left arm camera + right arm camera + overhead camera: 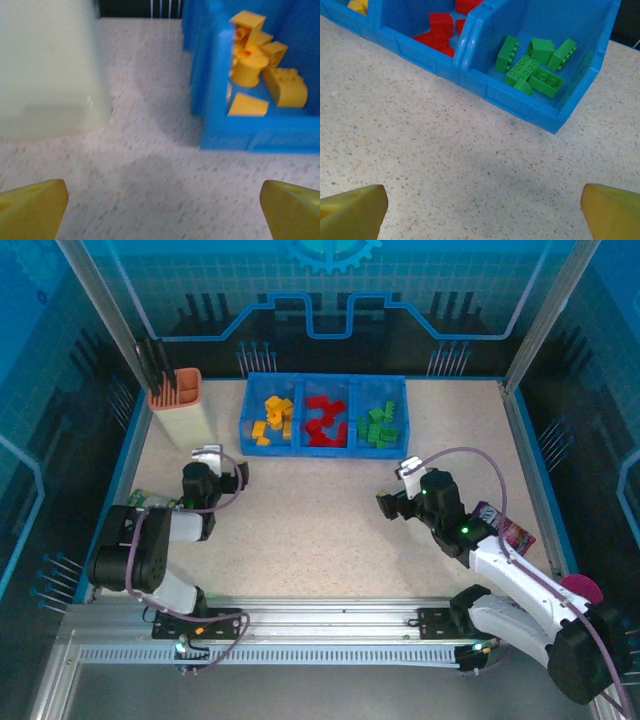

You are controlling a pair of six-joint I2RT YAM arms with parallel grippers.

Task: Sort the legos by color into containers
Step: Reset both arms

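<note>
Enclosure: blue-panelled walls around a speckled beige desk [320, 540].

The low blue plastic tray of three compartments [280, 451] sits at the far centre of the desk. Its long axis runs left to right, parallel to the far edge. The compartments open upward, and each one runs near to far.

Contents:
- Left compartment: yellow plastic bricks [272, 420].
- Middle compartment: red plastic bricks [325, 422].
- Right compartment: green plastic bricks [382, 425].

The bricks lie jumbled, with no common heading. No loose brick is seen on the desk, so sorting is judged complete or nearly so.

Left gripper [161, 210]: jaws spread wide, holding nothing. It faces the gap between the tall tan cup with an orange rim [183, 410] and the tray's left end.

Right gripper [482, 210]: jaws spread wide, holding nothing, on the near side of the green compartment and apart from it.

Risks, as judged:
- A sideways swing of the left arm could tip the cup or shove the tray.
- The right arm could sweep the purple packet [503, 527] lying just beside it.
- That packet could be taken for a brick and dropped into a compartment.
</note>
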